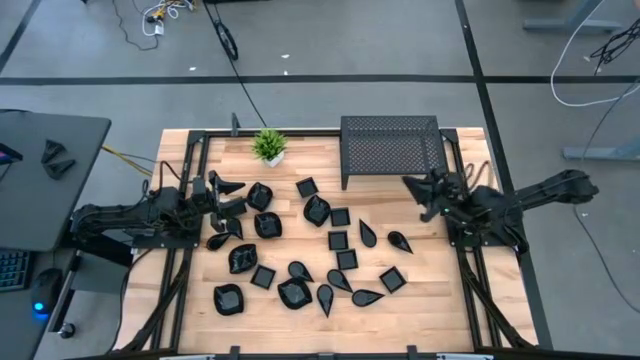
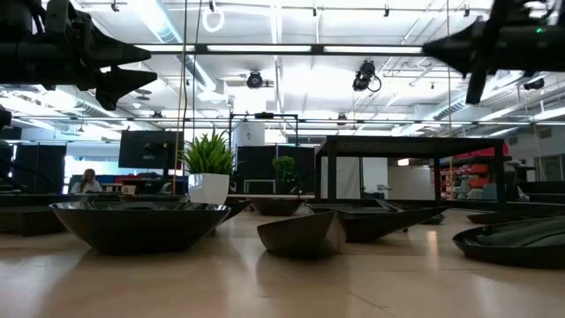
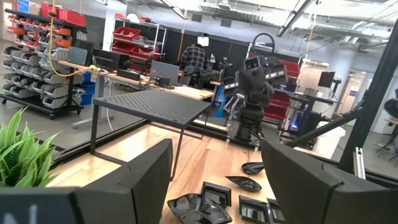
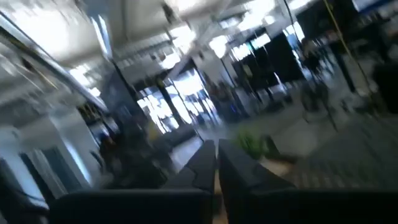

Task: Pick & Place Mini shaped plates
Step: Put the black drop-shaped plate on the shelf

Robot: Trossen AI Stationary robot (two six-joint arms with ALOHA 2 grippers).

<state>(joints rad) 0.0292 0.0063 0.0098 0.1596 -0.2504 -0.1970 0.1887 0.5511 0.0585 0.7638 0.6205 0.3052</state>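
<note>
Black mini shaped plates [image 1: 300, 255] lay scattered over the middle and lower centre of the wooden table [image 1: 430, 300].

Left gripper [image 1: 228, 196], at centre-left, hung with fingers spread wide, empty, above the nearest plates. Right gripper [image 1: 418, 196], at right near the perforated rack [image 1: 390, 148], held nothing, fingers nearly together. Bare wood showed along the lower and right edges; a potted plant [image 1: 269, 146] stood at the upper edge.

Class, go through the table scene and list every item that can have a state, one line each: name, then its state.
left gripper: open, empty, raised over the table's left side.
right gripper: shut, empty, raised near the rack.
mini shaped plates: scattered on the table, lying flat, none held.
perforated rack: upright on its legs, nothing on top.
potted plant: upright at the table's far edge.
</note>
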